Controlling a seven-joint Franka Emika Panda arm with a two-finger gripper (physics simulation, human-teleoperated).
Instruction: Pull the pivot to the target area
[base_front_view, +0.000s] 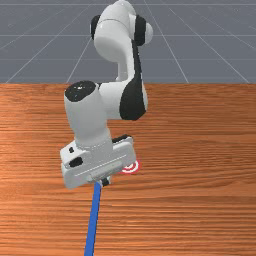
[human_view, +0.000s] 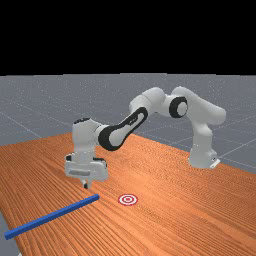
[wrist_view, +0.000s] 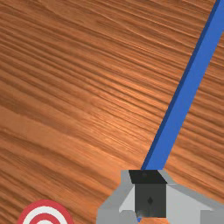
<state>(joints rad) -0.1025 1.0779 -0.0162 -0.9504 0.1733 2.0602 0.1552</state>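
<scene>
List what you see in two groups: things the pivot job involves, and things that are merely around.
In the job:
- blue bar, presumably the pivot
- red-and-white ringed target, the place to pull it to
- hand, to do the pulling

Merely around:
- wooden table, the surface underneath

The stick (human_view: 52, 216) lies on the table (human_view: 175, 215), one end at the table's edge on the far view's left, the other well inside. Just past that inner end, apart from it, lies the target (human_view: 128, 199), to the front view's right and nearer the table's edge behind
</scene>
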